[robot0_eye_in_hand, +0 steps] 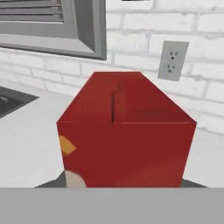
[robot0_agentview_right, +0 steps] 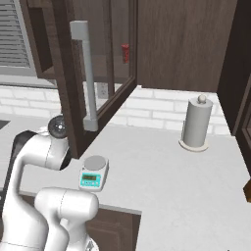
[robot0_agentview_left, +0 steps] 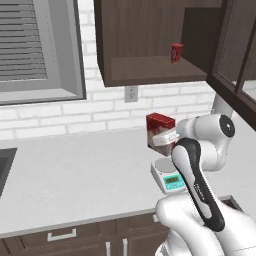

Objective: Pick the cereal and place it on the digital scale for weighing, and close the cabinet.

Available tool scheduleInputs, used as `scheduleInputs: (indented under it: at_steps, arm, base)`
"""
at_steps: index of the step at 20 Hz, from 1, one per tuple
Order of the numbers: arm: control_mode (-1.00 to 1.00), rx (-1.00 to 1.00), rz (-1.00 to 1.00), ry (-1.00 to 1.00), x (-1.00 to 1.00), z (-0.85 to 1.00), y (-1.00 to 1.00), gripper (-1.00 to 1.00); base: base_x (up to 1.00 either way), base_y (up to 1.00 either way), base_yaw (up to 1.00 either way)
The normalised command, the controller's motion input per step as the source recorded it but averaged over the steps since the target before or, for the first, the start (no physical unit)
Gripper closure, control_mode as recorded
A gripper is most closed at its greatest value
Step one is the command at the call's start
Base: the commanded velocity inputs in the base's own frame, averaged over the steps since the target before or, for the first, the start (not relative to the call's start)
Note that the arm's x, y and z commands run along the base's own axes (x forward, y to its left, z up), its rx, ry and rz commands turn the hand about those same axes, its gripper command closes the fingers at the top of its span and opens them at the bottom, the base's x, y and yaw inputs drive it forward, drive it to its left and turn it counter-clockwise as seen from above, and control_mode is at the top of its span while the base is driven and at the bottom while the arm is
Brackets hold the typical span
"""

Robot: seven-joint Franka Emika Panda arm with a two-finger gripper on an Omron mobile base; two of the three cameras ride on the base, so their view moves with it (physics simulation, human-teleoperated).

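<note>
The cereal (robot0_agentview_left: 160, 124) is a red box held upright off to the left of the digital scale (robot0_agentview_left: 169, 179), whose teal panel faces the counter's front edge. My gripper (robot0_agentview_left: 163, 139) is shut on the box's lower part. In the hand view the cereal (robot0_eye_in_hand: 127, 131) stands close in front of the camera, top flap up, and my fingertips are hidden. The right base view shows the digital scale (robot0_agentview_right: 93, 172) with its round grey plate bare, beside my arm. The cabinet (robot0_agentview_left: 150, 40) is open, and its glass door (robot0_agentview_right: 98, 73) with the silver bar handle (robot0_agentview_right: 85, 73) swings out over the counter.
A small red can (robot0_agentview_left: 176, 52) stands on the cabinet shelf. A paper towel holder (robot0_agentview_right: 196, 122) is at the back right of the counter. A wall outlet (robot0_eye_in_hand: 173, 60) and a window (robot0_agentview_left: 37, 47) are on the brick wall, and a sink (robot0_agentview_left: 5, 167) lies at far left.
</note>
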Motion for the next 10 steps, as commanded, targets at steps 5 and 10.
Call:
scheduleInputs:
  at_steps: [5, 10]
  arm:
    - [-1.00, 0.00, 0.18, 0.00, 0.75, -0.61, 0.00, 1.00]
    - [-1.00, 0.00, 0.28, 0.00, 0.52, -0.41, 0.00, 1.00]
  base:
    - [0.00, 0.00, 0.00]
    - [0.00, 0.00, 0.00]
